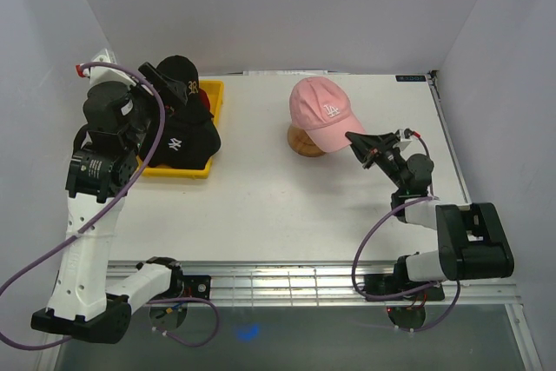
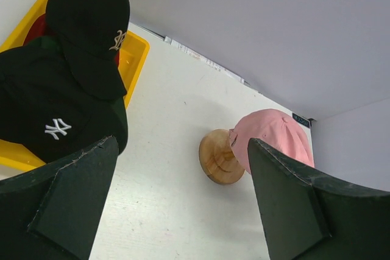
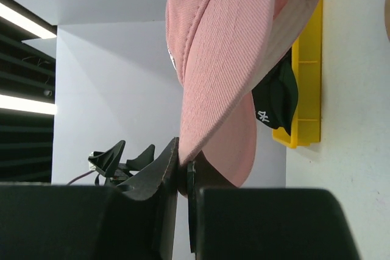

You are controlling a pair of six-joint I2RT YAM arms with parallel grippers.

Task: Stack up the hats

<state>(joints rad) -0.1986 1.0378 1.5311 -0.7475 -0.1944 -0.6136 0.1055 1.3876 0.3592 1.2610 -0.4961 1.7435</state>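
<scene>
In the top view the pink cap [image 1: 323, 110] is sitting on the wooden stand [image 1: 304, 142] in the upper middle of the frame, its brim pointing toward the lower right. The right arm [image 1: 460, 245] is reaching up from the lower right corner, and the right jaws are pinching the tip of that brim. In the right wrist view the 2 fingers [image 3: 152, 175] are standing almost together at the lower middle, with the edge of the pink brim clamped between them.

At the upper left of the top view the yellow tray [image 1: 178, 171] is lying on the white table [image 1: 261, 206] and is holding the other caps. A black cap [image 1: 178, 71] with a pale logo is lying at the far end of the pile, and a dark cap [image 1: 178, 141] with a white logo is lying nearer, hanging over the tray's right rim. A red cap [image 1: 202, 93] is showing only as a sliver between them.

The left arm [image 1: 104, 141] is rising along the left edge, and the left jaws are hanging above the tray. In the left wrist view they are standing wide, 1 finger [image 2: 67, 205] in each lower corner, gripping nothing and touching no cap.
</scene>
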